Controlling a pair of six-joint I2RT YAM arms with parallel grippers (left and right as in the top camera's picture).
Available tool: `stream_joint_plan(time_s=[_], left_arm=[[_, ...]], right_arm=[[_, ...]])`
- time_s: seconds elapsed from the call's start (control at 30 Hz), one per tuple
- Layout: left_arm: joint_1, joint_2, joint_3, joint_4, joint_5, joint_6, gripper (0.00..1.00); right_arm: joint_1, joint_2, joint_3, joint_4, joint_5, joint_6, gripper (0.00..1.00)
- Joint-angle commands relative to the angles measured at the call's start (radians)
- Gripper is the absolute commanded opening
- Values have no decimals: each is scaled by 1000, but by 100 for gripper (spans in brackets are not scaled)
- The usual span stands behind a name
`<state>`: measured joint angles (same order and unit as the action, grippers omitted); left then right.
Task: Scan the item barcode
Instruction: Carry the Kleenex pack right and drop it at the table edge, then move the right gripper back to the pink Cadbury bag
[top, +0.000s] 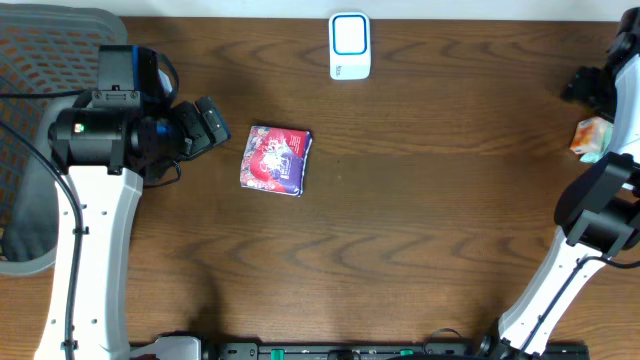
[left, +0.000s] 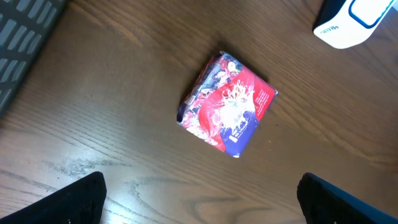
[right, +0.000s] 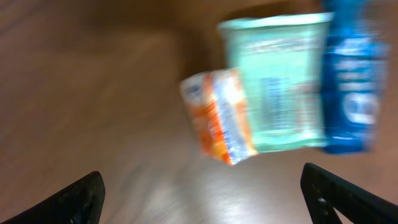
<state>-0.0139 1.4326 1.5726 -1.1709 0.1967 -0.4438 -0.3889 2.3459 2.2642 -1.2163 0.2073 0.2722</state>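
A red and purple packet lies flat on the wooden table, left of centre. The left wrist view shows the packet ahead of my left gripper, which is open and empty. In the overhead view the left gripper sits just left of the packet, apart from it. A white scanner with a blue ring stands at the table's far edge and also shows as the scanner at top right. My right gripper is open with nothing between its fingers.
At the right edge lie an orange packet, a pale green packet and a blue packet, blurred, ahead of the right gripper. The orange packet shows overhead. A grey plastic basket stands at the left.
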Motion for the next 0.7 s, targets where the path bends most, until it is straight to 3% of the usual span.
stream_joint_plan(time_s=[0.0,0.23,0.5,0.67], left_arm=[[4,-2,6,-3,-6,10,98],[4,-2,6,-3,-6,10,98],[4,-2,7,-3,-6,10,98],[4,-2,6,-2,-6,10,98]], right_arm=[[50,-27,-4,-12,-339,-120,95],[195,-27,-4,-161,-712,-219,94],[510,-27,-12,-200,-736,-217,99],[681,-27,-62,-87,-737,-49,99]])
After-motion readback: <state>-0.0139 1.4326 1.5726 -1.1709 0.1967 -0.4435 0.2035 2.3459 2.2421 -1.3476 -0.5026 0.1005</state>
